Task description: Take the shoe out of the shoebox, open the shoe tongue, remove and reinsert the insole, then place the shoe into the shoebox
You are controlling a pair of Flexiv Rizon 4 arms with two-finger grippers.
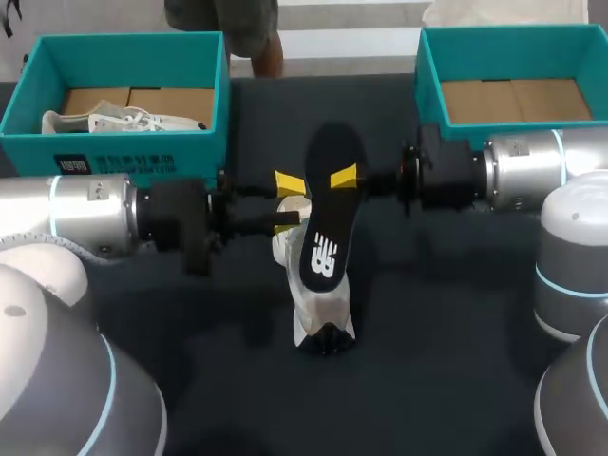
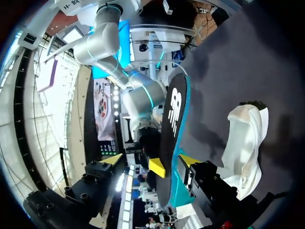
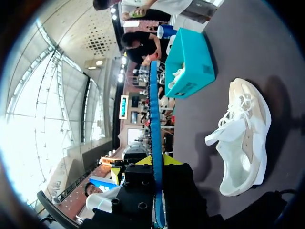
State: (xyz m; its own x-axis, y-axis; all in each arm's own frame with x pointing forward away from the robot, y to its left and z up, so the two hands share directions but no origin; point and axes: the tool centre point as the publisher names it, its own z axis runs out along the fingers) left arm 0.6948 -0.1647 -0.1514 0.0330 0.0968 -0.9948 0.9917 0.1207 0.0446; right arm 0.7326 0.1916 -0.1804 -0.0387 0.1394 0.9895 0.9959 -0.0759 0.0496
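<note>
1. Shoe (image 1: 321,318) is out of its box and sitting on the dark table (image 1: 456,342), between the two teal shoeboxes and nearer the robot than either. It's a white sneaker, and in the right wrist view the tongue (image 3: 223,135) looks pulled outward.
2. The black insole (image 1: 323,218) is out of it and up in the air just above the shoe, tilted, logo side facing the overhead camera. I can't tell if its lower end touches the shoe.
3. Right gripper (image 1: 347,180) is the one holding it. In its own wrist view the insole runs edge-on between the two yellow tips, pinched from both faces.
4. Left gripper (image 1: 285,202) sits at the insole's other edge with its fingers spread wide. The insole is between them in the left wrist view, but one finger stands clear of it, so I'd say that hand grips nothing.
5. Left shoebox (image 1: 133,147) holds a second shoe (image 1: 123,122). The right shoebox (image 1: 425,85) shows only its cardboard floor.
6. My read is that the insole removal is done and the reinsert hasn't begun.
7. The next move probably needs the insole's toe end aimed down into the shoe opening, plus something steadying the shoe, since nothing is holding it. The free left gripper looks like the obvious candidate. A floppy insole could buckle at the collar if it goes in crooked.
</note>
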